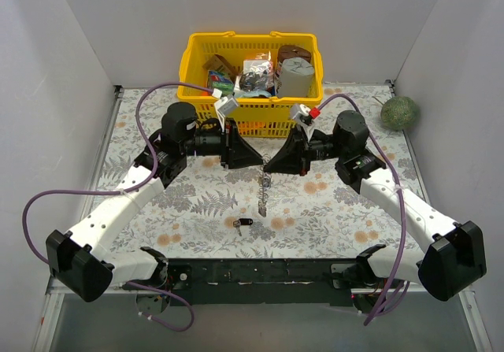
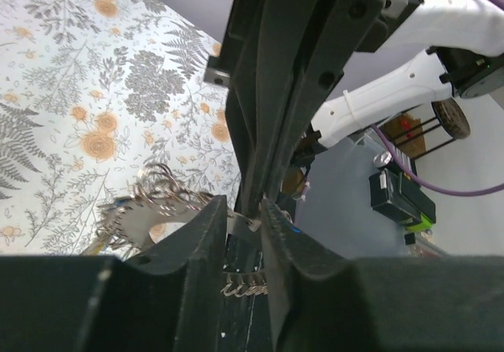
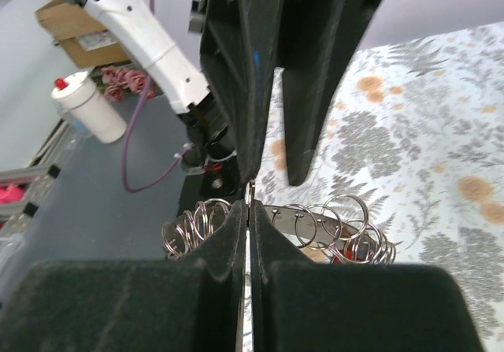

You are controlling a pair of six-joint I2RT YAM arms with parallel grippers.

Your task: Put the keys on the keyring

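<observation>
The keyring (image 1: 264, 188) hangs between my two grippers above the middle of the table, with several small split rings dangling from it. Its toothed metal band shows in the left wrist view (image 2: 134, 220) and in the right wrist view (image 3: 346, 213). My right gripper (image 3: 249, 210) is shut on the band's thin edge; it also shows in the top view (image 1: 268, 165). My left gripper (image 2: 246, 212) faces it tip to tip (image 1: 259, 161), jaws a little apart, straddling the band's end. One key with a black head (image 1: 242, 224) lies on the table below. No blue key shows.
A yellow basket (image 1: 190, 68) full of items stands at the back centre, just behind the grippers. A green ball (image 1: 399, 113) lies at the back right. Purple cables loop over both arms. White walls close in on the left and right.
</observation>
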